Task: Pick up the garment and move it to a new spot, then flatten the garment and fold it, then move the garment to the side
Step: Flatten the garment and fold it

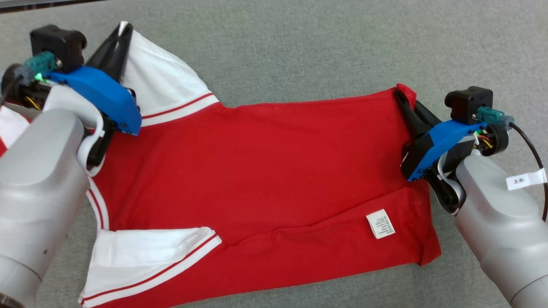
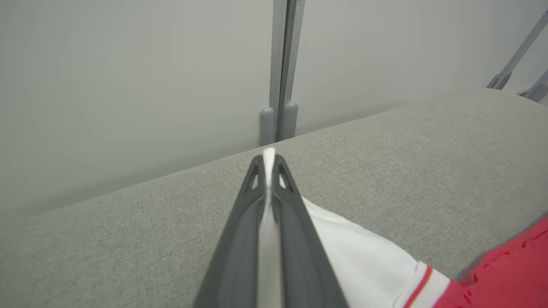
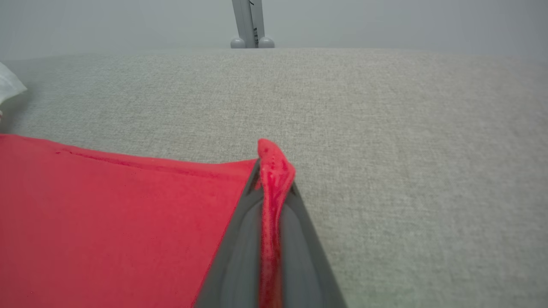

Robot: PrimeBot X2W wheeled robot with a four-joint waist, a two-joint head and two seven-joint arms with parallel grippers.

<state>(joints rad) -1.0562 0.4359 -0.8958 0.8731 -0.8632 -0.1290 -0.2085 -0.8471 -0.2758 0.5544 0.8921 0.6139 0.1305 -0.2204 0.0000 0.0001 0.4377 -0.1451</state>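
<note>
**Head view**
- Shirt point(image 1: 274, 162): red, white sleeves w/ red trim stripes. Spread across centre of frame over grey fabric surface point(image 1: 299, 47), sleeve end at frame left, hem at frame right. Lower portion is folded over, w/ white label point(image 1: 380, 223) showing at lower right.
- One sleeve point(image 1: 167, 81) at upper left, the other point(image 1: 141, 256) at lower left.
- L gripper point(image 1: 123, 31), upper left: jaws closed tight on tip of upper sleeve, w/ white cloth poking past the tips.
- R gripper point(image 1: 401, 92), right of centre: jaws closed on upper-right hem corner, w/ red cloth bunched at the tips.
- Grey forearms in both lower corners. Black cable w/ white tag point(image 1: 525, 179) at right edge.

**Left wrist view**
- L gripper point(image 2: 269, 160), bottom centre: fingers pressed together, w/ strip of white cloth sandwiched between them.
- White sleeve spreads to lower right, then a red stripe, then red body in the lower-right corner.
- Grey surface across lower half. Pale wall point(image 2: 107, 85) behind, grey post point(image 2: 282, 72) at top centre.

**Right wrist view**
- R gripper point(image 3: 275, 175), bottom centre: shut on red cloth, w/ a nub sticking up above the tips.
- Shirt body at lower left, upper edge held up off the grey surface.
- Scrap of white cloth point(image 3: 9, 83) at left edge. Post base at top centre.
</note>
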